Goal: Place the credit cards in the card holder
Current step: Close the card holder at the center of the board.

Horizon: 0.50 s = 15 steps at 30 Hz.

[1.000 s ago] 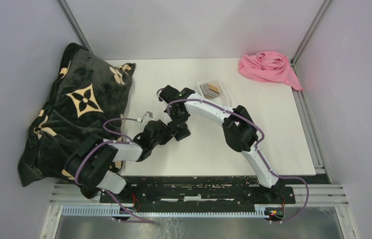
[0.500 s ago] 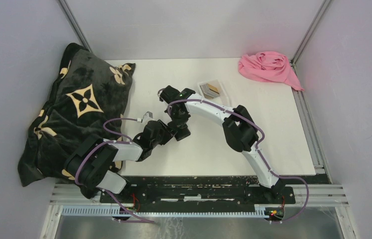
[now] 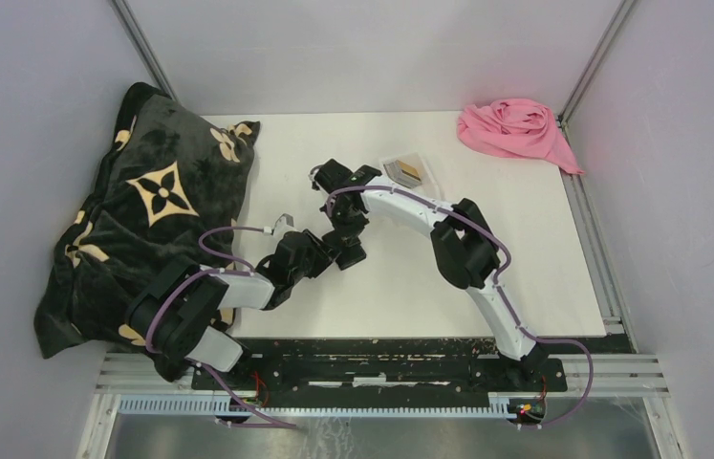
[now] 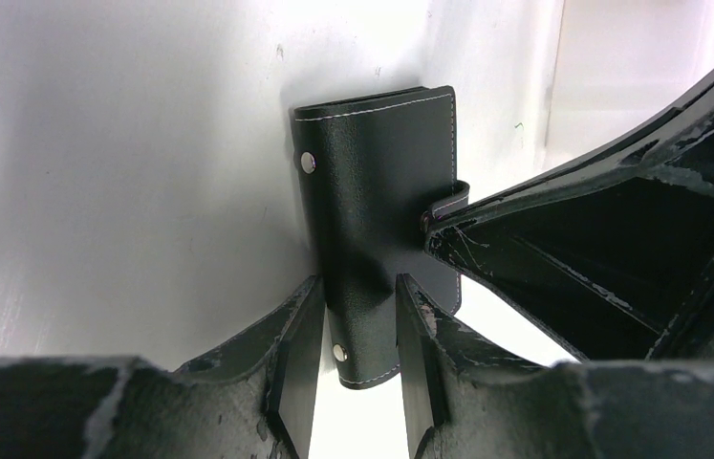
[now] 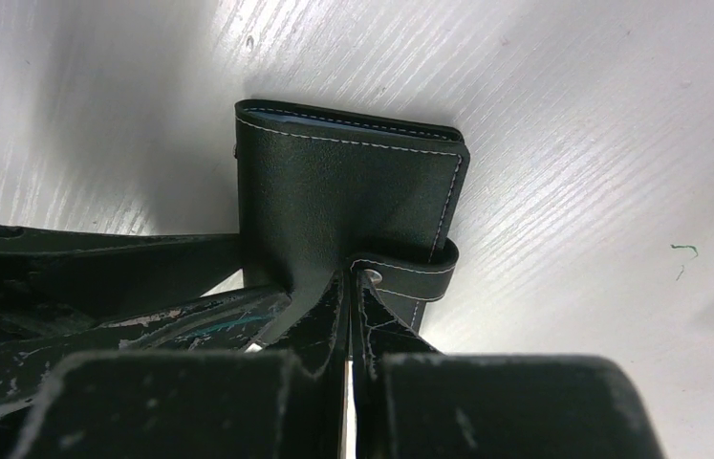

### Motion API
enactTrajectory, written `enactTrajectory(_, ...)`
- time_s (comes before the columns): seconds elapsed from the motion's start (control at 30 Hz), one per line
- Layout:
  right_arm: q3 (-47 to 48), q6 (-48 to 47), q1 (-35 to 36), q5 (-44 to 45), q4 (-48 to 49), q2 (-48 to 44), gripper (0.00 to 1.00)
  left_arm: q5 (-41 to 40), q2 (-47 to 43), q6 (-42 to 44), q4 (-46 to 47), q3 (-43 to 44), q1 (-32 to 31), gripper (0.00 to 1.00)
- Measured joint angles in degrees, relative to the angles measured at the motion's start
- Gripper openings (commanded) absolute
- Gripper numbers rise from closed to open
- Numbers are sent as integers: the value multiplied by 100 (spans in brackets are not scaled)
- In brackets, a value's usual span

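White table (image 3: pixel 544 249): black patterned pillow (image 3: pixel 142 220) at the left edge, pink cloth (image 3: pixel 515 129) at the far right corner. Left gripper (image 4: pixel 357 296): jaws clamped across the closed card holder (image 4: pixel 377 182), mid-table. Right gripper (image 5: pixel 348 287): jaws fully clenched, tips touching the holder. Clear tray (image 3: pixel 426 164), far right of the holder, contains the credit cards (image 3: pixel 404 171). The holder's snap strap (image 5: pixel 420 268) sits at the right tips.

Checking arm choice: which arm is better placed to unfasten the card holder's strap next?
Right. The right end effector touches the strap, while the left end effector clamps the card holder body.
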Motion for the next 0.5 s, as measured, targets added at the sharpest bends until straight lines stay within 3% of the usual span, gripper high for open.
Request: enactTrajectory(0.5, 638, 175, -278, -494, -501, 393, 1, 2, 214, -2, 240, 57, -2, 42)
